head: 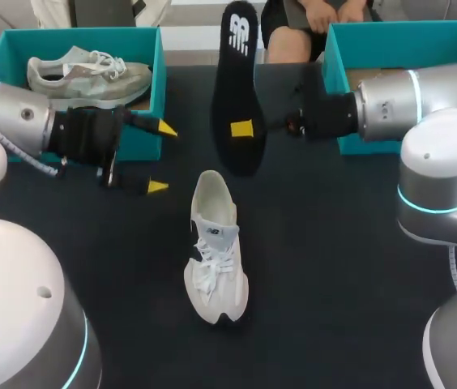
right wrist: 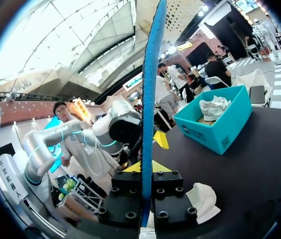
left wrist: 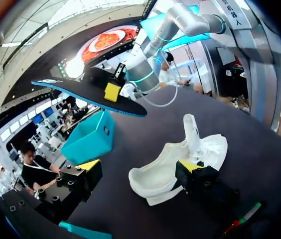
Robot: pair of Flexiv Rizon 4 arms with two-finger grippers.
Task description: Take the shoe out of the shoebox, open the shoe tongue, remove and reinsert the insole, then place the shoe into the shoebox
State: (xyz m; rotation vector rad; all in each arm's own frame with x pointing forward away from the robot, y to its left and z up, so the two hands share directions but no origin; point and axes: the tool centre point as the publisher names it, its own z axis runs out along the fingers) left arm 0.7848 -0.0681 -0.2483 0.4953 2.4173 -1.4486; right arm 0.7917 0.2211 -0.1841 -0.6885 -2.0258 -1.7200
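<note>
While the right pincer [head: 249, 128] grips the black insole [head: 239, 89] upright above the table [head: 334, 267], the left pincer [head: 161, 157] hangs spread wide and empty beside the left shoebox [head: 151, 49], which holds a grey sneaker [head: 91, 74]; the white shoe [head: 215, 259] lies on the table, apart from both pincers. From the left wrist, the shoe lies just ahead of the parted fingers [left wrist: 88, 167], untouched, the insole high beyond. From the right wrist, the insole stands edge-on between the clamping fingers [right wrist: 163, 167], masking part of the left arm [right wrist: 46, 144].
</note>
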